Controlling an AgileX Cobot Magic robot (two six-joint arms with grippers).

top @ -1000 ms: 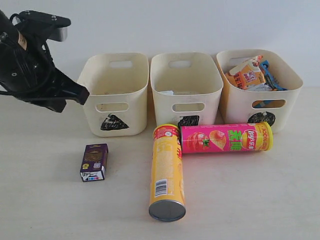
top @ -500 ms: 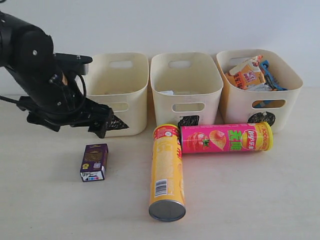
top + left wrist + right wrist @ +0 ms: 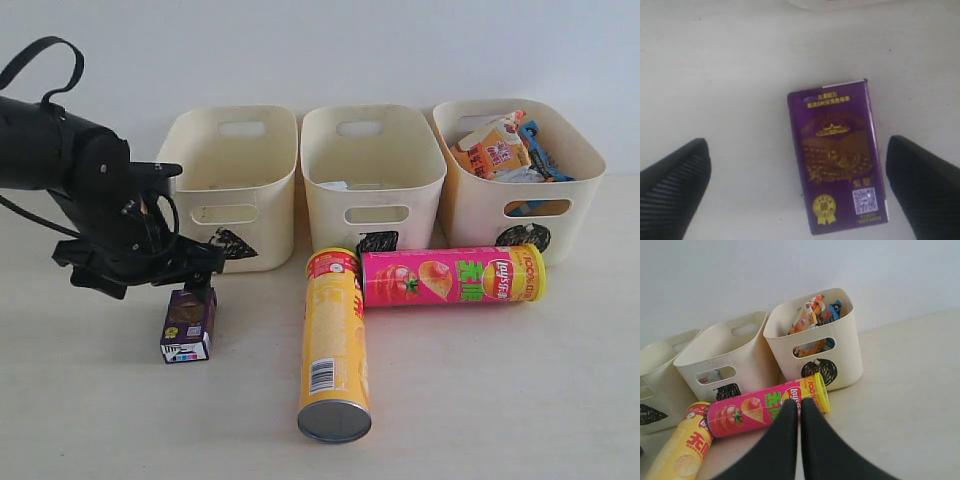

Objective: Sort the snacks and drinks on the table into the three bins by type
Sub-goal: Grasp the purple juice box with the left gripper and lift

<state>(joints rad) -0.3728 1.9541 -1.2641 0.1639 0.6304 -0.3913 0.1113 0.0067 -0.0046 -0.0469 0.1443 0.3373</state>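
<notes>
Pincer on the left [image 3: 797, 150] is spread wide, hanging just over the purple drink carton [image 3: 188, 325], with one black finger on each side of it and not touching it. That carton lies flat on the counter [image 3: 500, 400], in front of the bin with the triangle [image 3: 270, 190]. I can see nothing inside that bin from where I stand. The other pincer [image 3: 799, 402], on the right, has its two fingers pressed together with nothing between them. It hangs well away from the pink can [image 3: 450, 277]. The pink can lies on its side in front of the bin with the square [image 3: 420, 200] and the bin with the circle [image 3: 480, 215]. The yellow can [image 3: 334, 345] lies on its side too, and its red end sits right by one end of the pink can, like a corner. The orange bag [image 3: 492, 150] and the blue bag [image 3: 540, 150] are stuffed in the circle bin. Something pale lies low in the square bin, but it is too hidden to tell what.
</notes>
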